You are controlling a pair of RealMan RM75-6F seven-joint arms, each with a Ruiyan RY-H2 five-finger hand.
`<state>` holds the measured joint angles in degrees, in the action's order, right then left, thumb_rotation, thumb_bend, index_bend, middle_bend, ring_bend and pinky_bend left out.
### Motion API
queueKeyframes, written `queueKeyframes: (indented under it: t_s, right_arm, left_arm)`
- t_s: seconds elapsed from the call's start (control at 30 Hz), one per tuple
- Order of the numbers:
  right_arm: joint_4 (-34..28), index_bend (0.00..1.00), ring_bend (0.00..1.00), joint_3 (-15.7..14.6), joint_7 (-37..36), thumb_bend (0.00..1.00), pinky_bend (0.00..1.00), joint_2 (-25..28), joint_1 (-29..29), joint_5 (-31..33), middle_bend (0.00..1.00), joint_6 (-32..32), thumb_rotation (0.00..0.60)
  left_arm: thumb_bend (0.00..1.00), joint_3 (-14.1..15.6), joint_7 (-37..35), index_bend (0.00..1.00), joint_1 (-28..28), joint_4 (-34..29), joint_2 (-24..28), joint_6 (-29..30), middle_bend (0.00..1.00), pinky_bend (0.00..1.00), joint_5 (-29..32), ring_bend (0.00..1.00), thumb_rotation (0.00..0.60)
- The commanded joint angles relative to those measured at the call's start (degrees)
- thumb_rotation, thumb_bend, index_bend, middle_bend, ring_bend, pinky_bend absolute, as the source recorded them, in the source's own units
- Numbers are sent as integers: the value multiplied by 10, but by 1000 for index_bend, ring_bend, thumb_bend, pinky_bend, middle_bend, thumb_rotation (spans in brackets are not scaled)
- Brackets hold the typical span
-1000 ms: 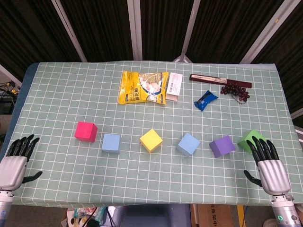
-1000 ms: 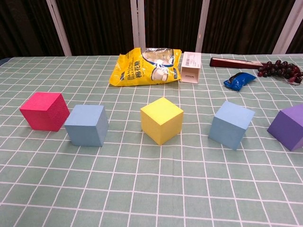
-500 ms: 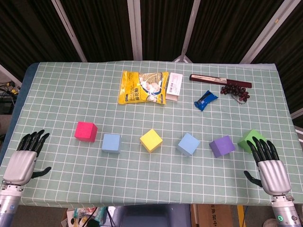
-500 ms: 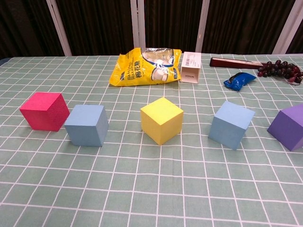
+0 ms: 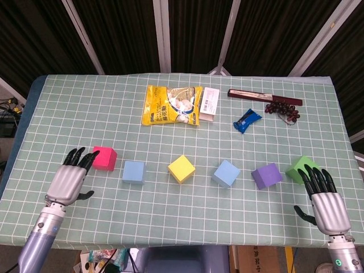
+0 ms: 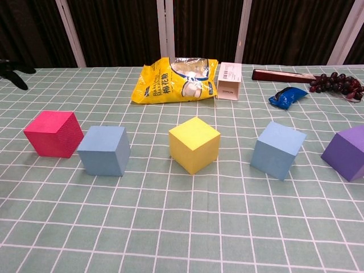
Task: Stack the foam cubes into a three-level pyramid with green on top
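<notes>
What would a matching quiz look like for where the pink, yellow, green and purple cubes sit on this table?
Things:
1. pink cube
2. yellow cube
3. green cube
4. purple cube

Places:
A. between the two blue cubes
B. by the left hand's fingertips
C. just beyond the right hand
D. between a blue cube and the green one

Pairs: 1-B, 2-A, 3-C, 4-D

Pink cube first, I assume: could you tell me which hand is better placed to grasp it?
Left. The left hand is open, its fingers almost at the pink cube. The right hand is open beside the green cube, across the table.
</notes>
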<state>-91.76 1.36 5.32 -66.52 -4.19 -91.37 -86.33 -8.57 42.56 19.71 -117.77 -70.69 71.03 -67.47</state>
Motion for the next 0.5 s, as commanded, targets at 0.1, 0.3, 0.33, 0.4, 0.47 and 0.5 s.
queueKeyframes:
  t_s: [0.1, 0.3, 0.33, 0.4, 0.47, 0.5]
  right_arm:
    - [-1, 0, 0, 1, -7, 222, 24, 3, 1, 4, 0, 1, 600]
    - [-4, 0, 0, 2, -13, 221, 24, 5, 0, 9, 0, 4, 600]
    - [-4, 0, 0, 2, -13, 221, 24, 6, 0, 9, 0, 5, 600]
    - [-5, 0, 0, 2, -15, 222, 24, 6, 0, 9, 0, 5, 600]
    - [-6, 0, 0, 1, -16, 222, 24, 7, 0, 10, 0, 6, 600]
    - [-6, 0, 0, 1, -17, 221, 24, 7, 0, 10, 0, 6, 600]
  left_arm:
    - [107, -26, 116, 0, 68, -7, -67, -7, 169, 0, 110, 0, 600]
    - [124, -35, 163, 0, 111, 13, -123, 8, 176, 0, 178, 0, 600]
    - [124, -35, 169, 0, 117, 18, -132, 10, 177, 0, 186, 0, 600]
    - [125, -36, 179, 0, 130, 30, -149, 16, 185, 0, 198, 0, 600]
    - [129, -38, 185, 0, 140, 41, -163, 21, 190, 0, 209, 0, 600]
    - [133, -40, 188, 0, 146, 47, -171, 24, 190, 0, 216, 0, 600]
